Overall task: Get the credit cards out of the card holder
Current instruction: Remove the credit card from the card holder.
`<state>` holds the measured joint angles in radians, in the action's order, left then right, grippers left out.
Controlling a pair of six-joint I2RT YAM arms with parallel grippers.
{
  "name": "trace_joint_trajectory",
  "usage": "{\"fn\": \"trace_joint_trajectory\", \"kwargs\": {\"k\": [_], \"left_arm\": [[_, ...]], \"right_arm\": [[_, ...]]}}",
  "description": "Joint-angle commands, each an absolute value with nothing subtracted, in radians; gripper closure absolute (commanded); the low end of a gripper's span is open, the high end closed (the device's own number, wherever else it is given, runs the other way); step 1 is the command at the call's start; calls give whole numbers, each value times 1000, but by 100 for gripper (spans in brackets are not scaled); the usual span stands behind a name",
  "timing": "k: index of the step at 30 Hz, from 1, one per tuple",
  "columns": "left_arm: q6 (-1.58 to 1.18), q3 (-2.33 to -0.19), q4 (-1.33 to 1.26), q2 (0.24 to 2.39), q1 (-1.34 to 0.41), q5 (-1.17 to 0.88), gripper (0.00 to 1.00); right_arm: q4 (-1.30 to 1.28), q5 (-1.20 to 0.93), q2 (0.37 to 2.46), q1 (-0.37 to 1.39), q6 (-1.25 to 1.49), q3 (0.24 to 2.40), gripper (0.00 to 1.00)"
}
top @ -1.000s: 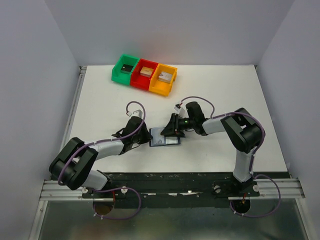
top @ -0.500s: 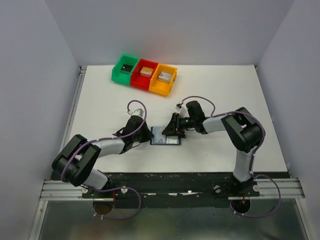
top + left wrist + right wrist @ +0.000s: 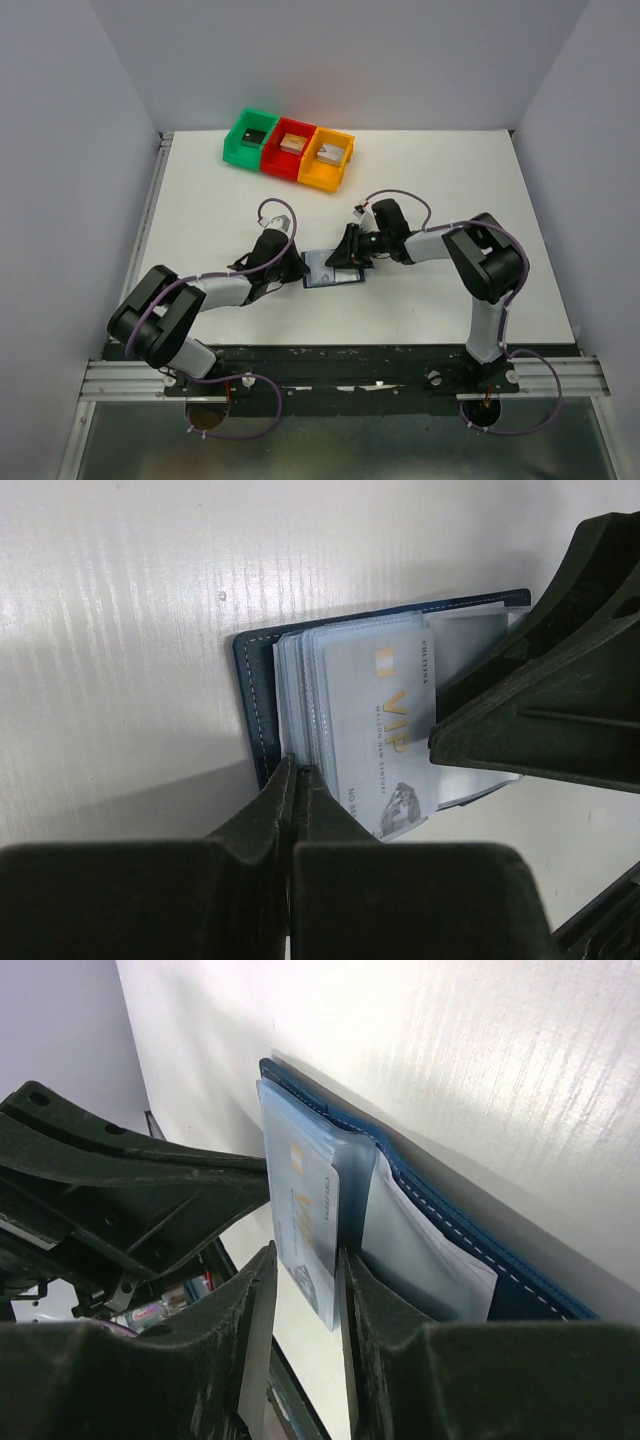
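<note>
Top external: card holder (image 3: 330,272) lies open on the table (image 3: 450,180), between both arms. Left wrist: left end effector (image 3: 297,775) fully closed, tip against the holder's sleeve edge; credit card (image 3: 380,710) judged light, thin, stiff, slippery in its clear sleeve. Right wrist: right end effector (image 3: 305,1253) narrow, astride the card's long edge; the best place to grip.

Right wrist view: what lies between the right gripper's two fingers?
A silver credit card, inside a clear sleeve of the card holder, runs down between the fingers of the right gripper. The right wrist view leaves unclear whether they pinch it.
</note>
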<state>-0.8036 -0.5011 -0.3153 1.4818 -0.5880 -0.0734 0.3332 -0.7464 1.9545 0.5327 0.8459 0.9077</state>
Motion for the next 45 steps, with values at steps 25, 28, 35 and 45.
{"fn": "trace_joint_trajectory", "kwargs": {"k": [25, 28, 35, 45], "left_arm": [[-815, -538, -321, 1526, -623, -206, 100], [-816, -535, -310, 1516, -623, -187, 100], [-818, -523, -278, 1471, -623, -141, 100], [-825, -511, -245, 1436, -623, -92, 100]], "right_arm": [[605, -966, 1997, 591, 931, 905, 63], [505, -959, 1983, 591, 872, 910, 63], [325, -911, 1956, 591, 753, 899, 63], [222, -890, 1959, 592, 701, 913, 64]]}}
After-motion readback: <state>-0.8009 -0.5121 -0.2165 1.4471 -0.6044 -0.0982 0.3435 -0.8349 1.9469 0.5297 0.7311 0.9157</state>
